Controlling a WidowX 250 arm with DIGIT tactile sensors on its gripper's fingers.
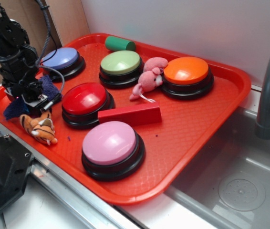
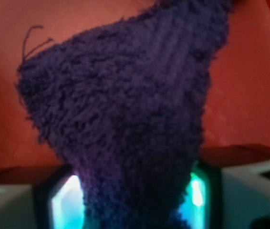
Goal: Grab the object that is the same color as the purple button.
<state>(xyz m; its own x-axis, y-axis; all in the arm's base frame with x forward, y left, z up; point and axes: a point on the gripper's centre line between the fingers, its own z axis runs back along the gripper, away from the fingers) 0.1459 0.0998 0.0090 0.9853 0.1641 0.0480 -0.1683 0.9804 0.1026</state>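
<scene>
The dark purple fuzzy cloth point(image 2: 125, 124) sits at the near-left corner of the red tray point(image 1: 197, 138), and the step in hand looks like the grasp itself: in the wrist view the fabric fills most of the frame and runs down between the two lit fingers point(image 2: 66, 202) at the bottom edge, which press against it on either side, so the jaws appear closed to the width of the bunched cloth and holding it. From the exterior view the gripper point(image 1: 30, 95) stands over the same spot, with the cloth point(image 1: 15, 109) showing on both sides of it, one flap toward the lavender button point(image 1: 60, 58) and one toward the tray's front rim; whether the cloth is off the tray floor I cannot tell. The next move, as I judge it, calls for a straight lift while keeping the squeeze firm, since limp fabric can slip or drag. The tiger plush point(image 1: 39, 129) lies just beside the cloth's lower flap and could be snagged; the red button point(image 1: 84, 98) is near on the other side, with the pink button point(image 1: 109, 143) farther forward.
</scene>
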